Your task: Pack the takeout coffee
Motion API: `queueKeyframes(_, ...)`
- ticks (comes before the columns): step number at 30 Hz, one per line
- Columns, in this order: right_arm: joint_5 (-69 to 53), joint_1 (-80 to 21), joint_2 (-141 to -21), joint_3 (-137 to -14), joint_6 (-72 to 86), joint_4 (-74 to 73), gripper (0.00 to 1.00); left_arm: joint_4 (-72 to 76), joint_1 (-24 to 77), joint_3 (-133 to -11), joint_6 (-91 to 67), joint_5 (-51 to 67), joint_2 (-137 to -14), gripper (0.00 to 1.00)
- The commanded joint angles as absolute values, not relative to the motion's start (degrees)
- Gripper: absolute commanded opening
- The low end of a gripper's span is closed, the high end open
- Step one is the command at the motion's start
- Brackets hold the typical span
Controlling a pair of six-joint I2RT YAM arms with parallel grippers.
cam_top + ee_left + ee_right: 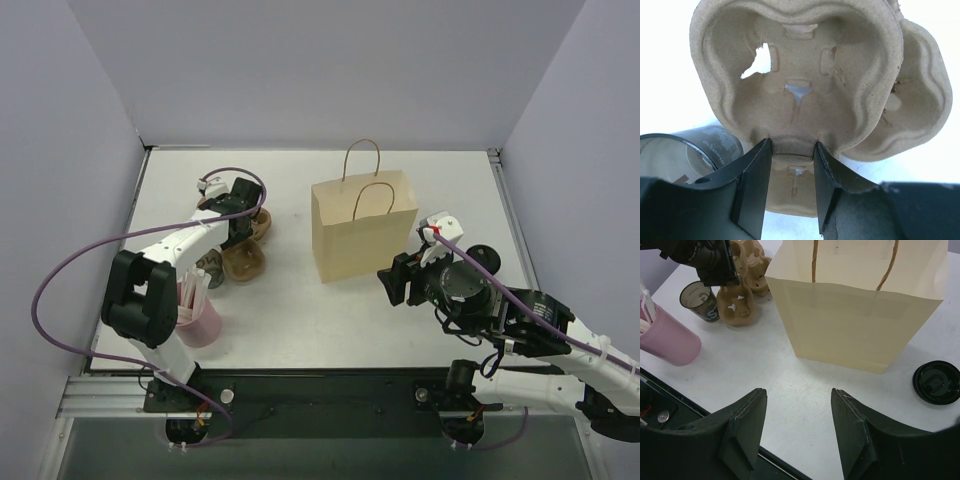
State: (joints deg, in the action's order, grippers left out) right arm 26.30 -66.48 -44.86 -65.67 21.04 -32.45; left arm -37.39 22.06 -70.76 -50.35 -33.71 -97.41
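Packing is barely begun: the coffee cup (701, 302) stands unlidded on the table (765, 375) just beside the pulp tray (800, 80), whose rim the left pincer (792, 150) seems to pinch, its lid (936, 382) lies apart beside the paper bag (855, 325), the right pincer (797, 392) hangs open, and the bag's inside is hidden.

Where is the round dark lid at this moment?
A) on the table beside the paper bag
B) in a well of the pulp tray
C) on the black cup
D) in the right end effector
A: the lid lies flat on the table beside the paper bag, the black cup stands open without it, and the right end effector is open and empty.
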Motion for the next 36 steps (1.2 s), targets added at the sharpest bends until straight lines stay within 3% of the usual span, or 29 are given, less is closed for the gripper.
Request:
queueKeyframes(1,26.4,-66.8,-44.5,-66.1,21.9,-32.6,0.54,-42.0,22.9,-72.9,-48.3,-32.3,-92.2,0.31)
queueKeyframes(8,25.3,-66.8,-43.9,-66.5,22.2,-32.6,0.54,-44.3,23.9,-75.4,-41.2,-27.3,-87.1,0.26)
queueKeyframes(19,25.0,-66.8,-35.0,-62.3,20.3,-34.2,0.55,-43.7,26.9,-89.8,-18.9,-3.3,-79.5,0.25)
queueKeyframes(24,24.7,-66.8,-31.8,-61.4,21.3,-35.0,0.55,-44.2,29.1,-103.8,-12.7,3.8,-80.4,0.25)
queueKeyframes(36,22.0,-66.8,-33.4,-63.0,21.8,-36.3,0.55,-41.5,34.9,-118.8,3.1,21.1,-87.7,0.25)
